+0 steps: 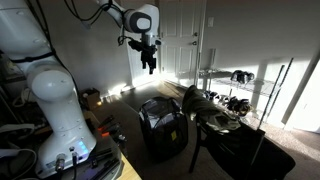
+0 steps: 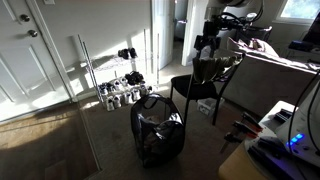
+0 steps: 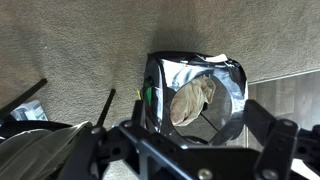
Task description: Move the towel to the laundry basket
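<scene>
Gripper (image 3: 185, 160): jaws spread wide, nothing held, hanging high over the floor. Below it the basket (image 3: 232, 90) stands on carpet (image 3: 80, 50), with the towel (image 3: 192, 100) crumpled inside. Chair (image 1: 225, 140) just beside basket. Wire rack (image 1: 240, 85) by far wall.

The arm (image 1: 52, 98) is glossy white with rounded segments, ending in a black gripper (image 1: 150, 66) with dark fingers (image 3: 283, 140).

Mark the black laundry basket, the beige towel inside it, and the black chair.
Black laundry basket (image 2: 158, 146): an exterior view, on its front wall.
Beige crumpled towel (image 3: 192, 100): wrist view, middle of the cloth.
Black chair (image 2: 192, 87): an exterior view, on the seat.
</scene>
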Available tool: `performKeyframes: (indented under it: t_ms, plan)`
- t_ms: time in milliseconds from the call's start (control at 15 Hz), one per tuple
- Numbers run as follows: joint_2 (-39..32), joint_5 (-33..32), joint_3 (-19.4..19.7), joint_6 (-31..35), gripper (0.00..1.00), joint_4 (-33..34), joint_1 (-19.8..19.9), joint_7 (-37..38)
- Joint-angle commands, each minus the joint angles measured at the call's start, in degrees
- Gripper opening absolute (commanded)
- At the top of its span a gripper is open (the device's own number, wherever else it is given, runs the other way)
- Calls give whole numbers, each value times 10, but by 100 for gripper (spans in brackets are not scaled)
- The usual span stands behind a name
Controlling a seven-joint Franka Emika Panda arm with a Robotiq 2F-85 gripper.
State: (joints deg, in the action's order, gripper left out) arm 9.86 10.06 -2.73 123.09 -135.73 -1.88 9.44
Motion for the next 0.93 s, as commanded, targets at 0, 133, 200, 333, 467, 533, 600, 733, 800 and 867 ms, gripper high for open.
performKeyframes:
  t_ms: [0, 133, 200, 333, 467, 533, 600, 733, 800, 867]
  plan:
    - [0, 0, 1, -1, 100, 1, 0, 0]
    - [0, 0, 1, -1, 100, 1, 0, 0]
    - [0, 0, 1, -1, 100, 1, 0, 0]
    - [0, 0, 1, -1, 100, 1, 0, 0]
    - [0, 0, 1, -1, 100, 1, 0, 0]
    - [0, 0, 1, -1, 100, 1, 0, 0]
    - [0, 0, 1, -1, 100, 1, 0, 0]
    - [0, 0, 1, -1, 100, 1, 0, 0]
    - [2, -7, 0, 1, 100, -1, 1, 5]
    - [-2, -15, -2, 7, 100, 1, 4, 22]
